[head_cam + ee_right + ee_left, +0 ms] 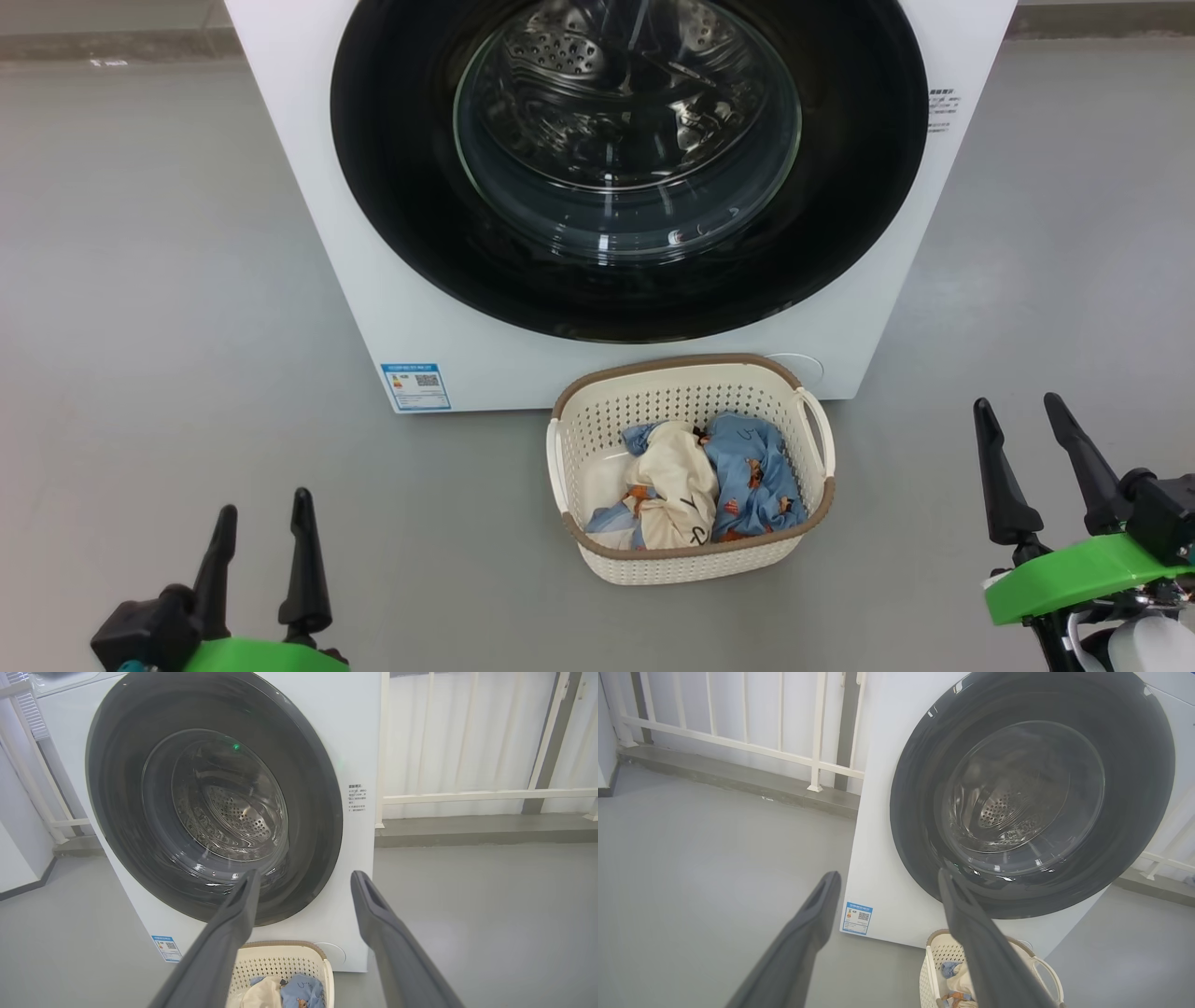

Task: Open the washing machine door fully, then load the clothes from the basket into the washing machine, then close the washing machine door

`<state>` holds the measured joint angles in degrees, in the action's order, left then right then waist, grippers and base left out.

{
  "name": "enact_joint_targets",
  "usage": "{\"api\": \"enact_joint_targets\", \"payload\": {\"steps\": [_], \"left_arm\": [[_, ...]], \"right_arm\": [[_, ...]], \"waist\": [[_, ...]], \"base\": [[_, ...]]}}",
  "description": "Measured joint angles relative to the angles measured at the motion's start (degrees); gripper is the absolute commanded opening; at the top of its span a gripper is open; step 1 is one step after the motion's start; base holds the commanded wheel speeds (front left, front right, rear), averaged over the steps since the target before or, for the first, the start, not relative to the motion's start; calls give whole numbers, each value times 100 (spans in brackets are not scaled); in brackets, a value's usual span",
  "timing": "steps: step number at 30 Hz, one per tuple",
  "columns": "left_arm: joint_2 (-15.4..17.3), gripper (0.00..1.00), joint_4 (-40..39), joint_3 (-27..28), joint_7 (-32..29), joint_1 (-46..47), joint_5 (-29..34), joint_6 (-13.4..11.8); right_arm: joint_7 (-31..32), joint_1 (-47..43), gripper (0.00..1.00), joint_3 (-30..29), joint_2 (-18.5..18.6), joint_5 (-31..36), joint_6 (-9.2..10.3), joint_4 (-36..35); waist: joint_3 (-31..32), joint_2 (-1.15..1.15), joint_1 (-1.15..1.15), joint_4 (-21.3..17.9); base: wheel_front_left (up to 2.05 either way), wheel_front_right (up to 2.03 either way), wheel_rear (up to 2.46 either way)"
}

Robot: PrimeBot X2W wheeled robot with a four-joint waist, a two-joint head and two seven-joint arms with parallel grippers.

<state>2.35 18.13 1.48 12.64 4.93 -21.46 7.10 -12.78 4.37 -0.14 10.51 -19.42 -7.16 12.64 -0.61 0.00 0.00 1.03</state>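
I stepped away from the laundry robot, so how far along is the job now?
Nothing looks done yet. The washing machine door is shut, and the clothes lie in the basket. Nothing is in hand: the left gripper and right gripper are open and empty. Left: open the door, load the clothes, close it.

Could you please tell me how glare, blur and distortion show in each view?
Head view: sharp, evenly lit, white glints on the washing machine door glass. Left wrist view: milkier, the door stretched oval, left gripper fingers soft-edged. Right wrist view: hazy, a green glint on the glass, right gripper fingers blurred.
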Motion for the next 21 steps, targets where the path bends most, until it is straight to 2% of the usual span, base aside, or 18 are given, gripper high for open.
{"api": "enact_joint_targets", "payload": {"steps": [11, 21], "left_arm": [[1, 100, -11, -54, 157, 93, 550, 9], [1, 100, -11, -80, 157, 93, 566, 9]], "right_arm": [[-149, 4, 100, 15, 44, 659, -1, -94], [-149, 6, 100, 11, 44, 681, -1, -97]], "waist": [[-31, 0, 0, -2], [-51, 0, 0, -6]], "base": [[0, 0, 0], [0, 0, 0]]}}
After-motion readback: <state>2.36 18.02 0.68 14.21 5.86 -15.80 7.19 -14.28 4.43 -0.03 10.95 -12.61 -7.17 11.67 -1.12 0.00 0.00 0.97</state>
